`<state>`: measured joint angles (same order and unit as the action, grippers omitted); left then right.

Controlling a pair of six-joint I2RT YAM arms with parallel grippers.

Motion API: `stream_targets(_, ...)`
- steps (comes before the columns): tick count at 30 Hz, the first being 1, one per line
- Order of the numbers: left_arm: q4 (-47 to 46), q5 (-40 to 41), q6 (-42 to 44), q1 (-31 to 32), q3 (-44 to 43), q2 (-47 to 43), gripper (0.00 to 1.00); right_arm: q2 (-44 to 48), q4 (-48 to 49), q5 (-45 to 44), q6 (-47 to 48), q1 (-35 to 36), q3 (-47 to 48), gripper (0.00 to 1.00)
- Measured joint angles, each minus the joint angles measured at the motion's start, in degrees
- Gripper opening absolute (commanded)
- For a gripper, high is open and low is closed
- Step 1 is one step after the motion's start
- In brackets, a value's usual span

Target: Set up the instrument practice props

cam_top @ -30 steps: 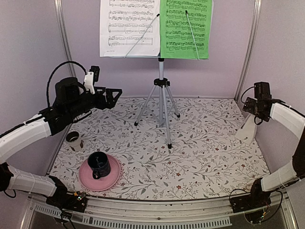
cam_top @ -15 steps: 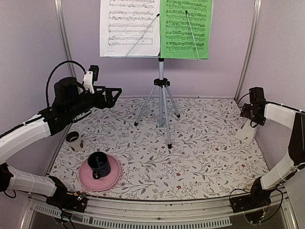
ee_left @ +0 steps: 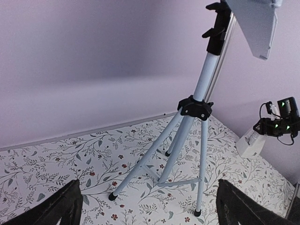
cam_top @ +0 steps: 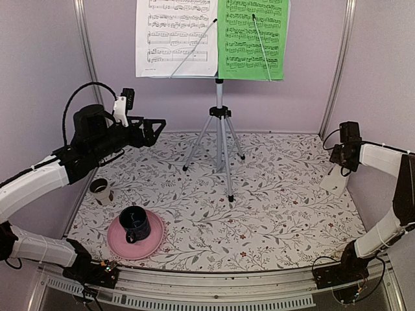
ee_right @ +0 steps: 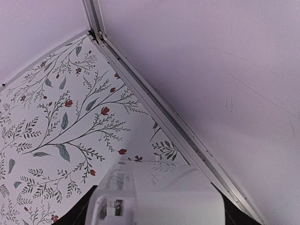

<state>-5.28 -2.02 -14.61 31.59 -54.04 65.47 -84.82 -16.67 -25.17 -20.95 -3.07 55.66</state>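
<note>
The music stand (cam_top: 219, 139) rises on its silver tripod at the back centre, also seen in the left wrist view (ee_left: 201, 89). On its desk rest the white sheet (cam_top: 175, 35) and, to its right, the green sheet (cam_top: 253, 39). The small white metronome (cam_top: 335, 180) stands on the mat by the right wall. My right gripper (cam_top: 343, 155) is down over its top. In the right wrist view the metronome (ee_right: 159, 197) fills the gap between the dark fingers (ee_right: 79, 213); whether they touch it is unclear. My left gripper (cam_top: 155, 128) hovers open at the left, facing the tripod.
A dark mug (cam_top: 134, 223) sits on a pink plate (cam_top: 146, 246) at the front left. A small beige cup (cam_top: 100, 190) stands behind it near the left wall. The right wall's metal rail (ee_right: 154, 108) runs just beside the metronome.
My right gripper has come down and a little left onto the metronome's top, and its jaws have narrowed around it. The left arm has not moved.
</note>
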Motion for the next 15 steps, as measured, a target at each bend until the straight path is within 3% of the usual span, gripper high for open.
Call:
stream_targets(7, -0.31, -0.55, 0.07, 0.0, 0.35, 0.0, 0.99, 2.93, 0.96, 6.71, 4.59, -0.11, -2.05, 0.47)
stream_targets(15, -1.88, -2.36, 0.55, 0.0, 0.66, 0.79, 0.99, 8.85, 4.44, 26.25, 13.94, 1.95, -5.99, 0.43)
